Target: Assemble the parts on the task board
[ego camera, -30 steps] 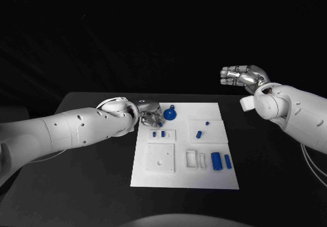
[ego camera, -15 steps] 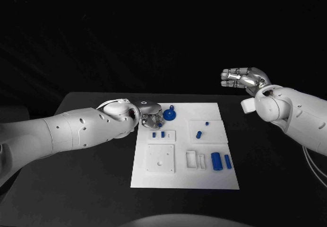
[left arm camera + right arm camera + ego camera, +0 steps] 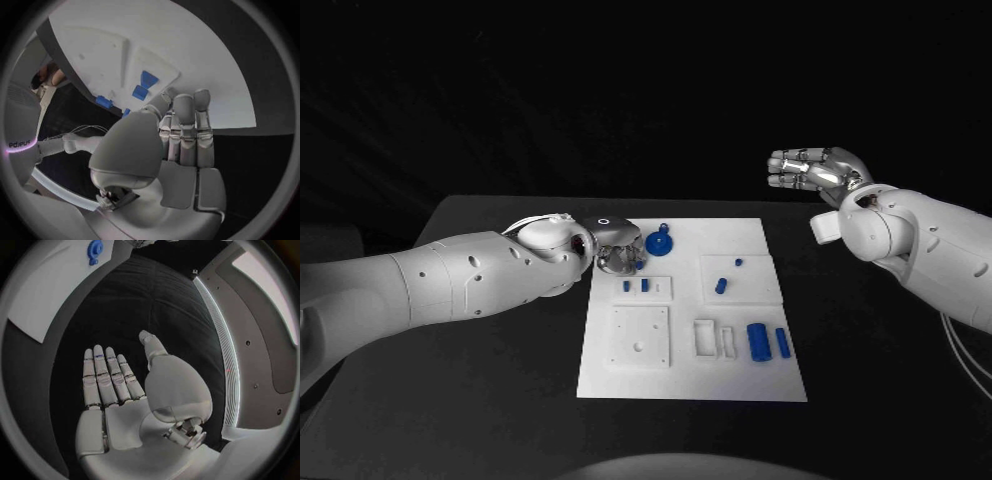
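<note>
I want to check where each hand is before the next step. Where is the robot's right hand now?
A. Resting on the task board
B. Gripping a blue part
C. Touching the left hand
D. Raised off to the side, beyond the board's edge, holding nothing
D: the right hand is up beside the table, away from the task board, and the right wrist view shows its fingers spread with nothing in them.
</note>
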Robot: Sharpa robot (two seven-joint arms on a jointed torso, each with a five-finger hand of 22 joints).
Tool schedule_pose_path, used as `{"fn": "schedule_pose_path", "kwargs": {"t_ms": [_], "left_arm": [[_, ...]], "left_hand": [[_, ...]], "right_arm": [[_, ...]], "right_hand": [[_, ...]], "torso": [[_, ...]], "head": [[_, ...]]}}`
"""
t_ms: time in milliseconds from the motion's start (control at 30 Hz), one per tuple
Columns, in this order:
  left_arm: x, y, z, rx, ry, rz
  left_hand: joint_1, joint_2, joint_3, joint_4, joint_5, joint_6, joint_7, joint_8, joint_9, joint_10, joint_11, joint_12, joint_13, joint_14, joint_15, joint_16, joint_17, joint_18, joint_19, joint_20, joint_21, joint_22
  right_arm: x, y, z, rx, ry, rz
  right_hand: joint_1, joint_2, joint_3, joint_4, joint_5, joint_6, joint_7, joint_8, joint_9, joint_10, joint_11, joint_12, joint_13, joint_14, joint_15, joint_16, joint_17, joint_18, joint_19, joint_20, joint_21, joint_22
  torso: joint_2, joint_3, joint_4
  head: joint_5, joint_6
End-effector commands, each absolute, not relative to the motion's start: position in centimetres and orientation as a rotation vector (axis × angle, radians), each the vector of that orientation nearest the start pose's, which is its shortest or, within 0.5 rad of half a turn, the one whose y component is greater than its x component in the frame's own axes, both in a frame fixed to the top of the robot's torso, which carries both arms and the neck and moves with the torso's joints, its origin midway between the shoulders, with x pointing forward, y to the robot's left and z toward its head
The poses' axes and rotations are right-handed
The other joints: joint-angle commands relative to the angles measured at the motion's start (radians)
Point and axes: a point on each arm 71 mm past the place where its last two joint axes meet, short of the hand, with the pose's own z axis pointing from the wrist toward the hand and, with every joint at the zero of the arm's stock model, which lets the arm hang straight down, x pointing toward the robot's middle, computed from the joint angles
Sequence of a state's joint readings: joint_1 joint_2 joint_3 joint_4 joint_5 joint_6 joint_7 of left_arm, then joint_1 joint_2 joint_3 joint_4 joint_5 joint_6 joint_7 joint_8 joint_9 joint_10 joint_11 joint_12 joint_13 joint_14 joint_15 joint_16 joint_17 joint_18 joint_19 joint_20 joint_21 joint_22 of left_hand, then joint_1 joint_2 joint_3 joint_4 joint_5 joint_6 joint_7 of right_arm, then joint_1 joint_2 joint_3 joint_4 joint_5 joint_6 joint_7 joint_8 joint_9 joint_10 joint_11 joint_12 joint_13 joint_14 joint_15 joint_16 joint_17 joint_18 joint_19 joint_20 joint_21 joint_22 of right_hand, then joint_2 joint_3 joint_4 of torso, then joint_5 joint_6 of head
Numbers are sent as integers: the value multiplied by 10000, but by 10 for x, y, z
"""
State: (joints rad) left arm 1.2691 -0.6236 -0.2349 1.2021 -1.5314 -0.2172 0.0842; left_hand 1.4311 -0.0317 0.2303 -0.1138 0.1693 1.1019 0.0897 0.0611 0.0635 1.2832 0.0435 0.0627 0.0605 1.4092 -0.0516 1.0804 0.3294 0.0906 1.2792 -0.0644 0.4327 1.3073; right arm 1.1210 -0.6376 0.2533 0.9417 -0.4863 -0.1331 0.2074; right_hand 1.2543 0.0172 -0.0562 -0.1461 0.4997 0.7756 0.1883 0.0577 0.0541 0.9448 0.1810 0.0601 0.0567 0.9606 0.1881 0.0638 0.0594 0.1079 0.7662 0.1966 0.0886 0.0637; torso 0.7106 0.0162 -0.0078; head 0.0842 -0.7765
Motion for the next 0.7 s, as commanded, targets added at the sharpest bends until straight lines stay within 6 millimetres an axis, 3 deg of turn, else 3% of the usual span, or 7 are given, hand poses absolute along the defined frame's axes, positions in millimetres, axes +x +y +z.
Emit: {"fn": "schedule_pose_path", "kwargs": {"t_ms": [33, 167, 300, 400, 433, 533, 700], "left_arm": [[521, 175, -236, 5075, 17724, -5741], [522, 179, -235, 4979, 17671, -5642], [523, 183, -235, 4852, 17571, -5516], [525, 188, -234, 4749, 17479, -5406], [526, 189, -234, 4706, 17428, -5362], [529, 195, -233, 4533, 17273, -5234], [536, 205, -227, 3893, 17028, -5193]], "left_hand": [[24, -169, 136, -5, -98, -536, -56, 1, -17, -268, 44, -38, -6, -65, 84, -86, -26, 175, -45, 33, -88, 187], [45, -339, 284, 1, -110, -892, -146, -4, -20, -719, 204, -42, -13, -92, 176, -118, -41, 216, -64, 90, -119, 191], [49, -547, 434, 73, -133, -1671, -231, -29, -43, -1030, 317, -44, -15, -162, 241, -184, -73, 305, -85, 172, -178, 183], [101, -654, 465, 142, -149, -2083, -222, -35, -53, -1148, 358, -42, -14, -216, 266, -317, -136, 336, -117, 208, -253, 172], [137, -699, 466, 192, -153, -2202, -218, -39, -58, -1212, 377, -40, -13, -249, 278, -419, -179, 344, -143, 223, -309, 165], [236, -769, 427, 303, -151, -2357, -189, -48, -64, -1355, 414, -32, -9, -250, 305, -699, -289, 362, -175, 252, -465, 138], [346, -776, 566, 406, -109, -1815, -32, -22, -43, -1381, 427, -48, -16, -300, 293, -1140, -424, 360, -210, 254, -686, 147]], "right_arm": [[584, -284, -178, 9058, 14670, 12129], [584, -285, -180, 9095, 14776, 12078], [582, -286, -182, 9015, 14865, 11970], [580, -286, -184, 8835, 14971, 11872], [579, -286, -184, 8716, 15024, 11813], [577, -285, -185, 8044, 15285, 11462], [570, -281, -186, 6150, 16056, 10464]], "right_hand": [[-9, 84, -19, -12, -138, -252, -51, -55, -19, -513, 52, -57, -28, -351, 66, -17, 4, -73, -311, 39, -110, -27], [64, 21, -25, -41, -290, -349, -107, -57, -21, -961, 81, -79, -46, -633, 109, -30, -8, -44, -381, 75, -114, -25], [161, -29, -5, -101, -374, -277, -141, -51, -17, -998, 73, -79, -47, -642, 112, -27, -8, -20, -377, 89, -100, -22], [278, -53, 54, -202, -432, -129, -153, -48, -13, -692, 68, -66, -33, -245, 79, 0, 11, 19, -30, 73, -11, 7], [337, -11, 102, -260, -465, 253, -160, -15, 10, 423, -35, 23, 4, 46, -12, 64, 34, 62, 467, 17, 120, 52], [403, 87, 316, -544, -585, 1808, -278, 65, 108, 1039, -245, 25, 14, 539, -193, 62, 65, 10, 847, -154, 241, 47], [341, 275, 1296, -1146, -678, 2742, -461, 101, 160, 2088, -635, 12, 19, 1726, -700, 242, 186, 31, 1913, -605, 608, 79]], "torso": [[3, 7, -1], [6, 6, -3], [7, 5, -2], [6, 3, -5], [3, 3, -7], [-1, 7, -10], [-5, 7, -20]], "head": [[18, 33], [23, 29], [24, 31], [21, 43], [16, 42], [15, 74], [-3, 146]]}}
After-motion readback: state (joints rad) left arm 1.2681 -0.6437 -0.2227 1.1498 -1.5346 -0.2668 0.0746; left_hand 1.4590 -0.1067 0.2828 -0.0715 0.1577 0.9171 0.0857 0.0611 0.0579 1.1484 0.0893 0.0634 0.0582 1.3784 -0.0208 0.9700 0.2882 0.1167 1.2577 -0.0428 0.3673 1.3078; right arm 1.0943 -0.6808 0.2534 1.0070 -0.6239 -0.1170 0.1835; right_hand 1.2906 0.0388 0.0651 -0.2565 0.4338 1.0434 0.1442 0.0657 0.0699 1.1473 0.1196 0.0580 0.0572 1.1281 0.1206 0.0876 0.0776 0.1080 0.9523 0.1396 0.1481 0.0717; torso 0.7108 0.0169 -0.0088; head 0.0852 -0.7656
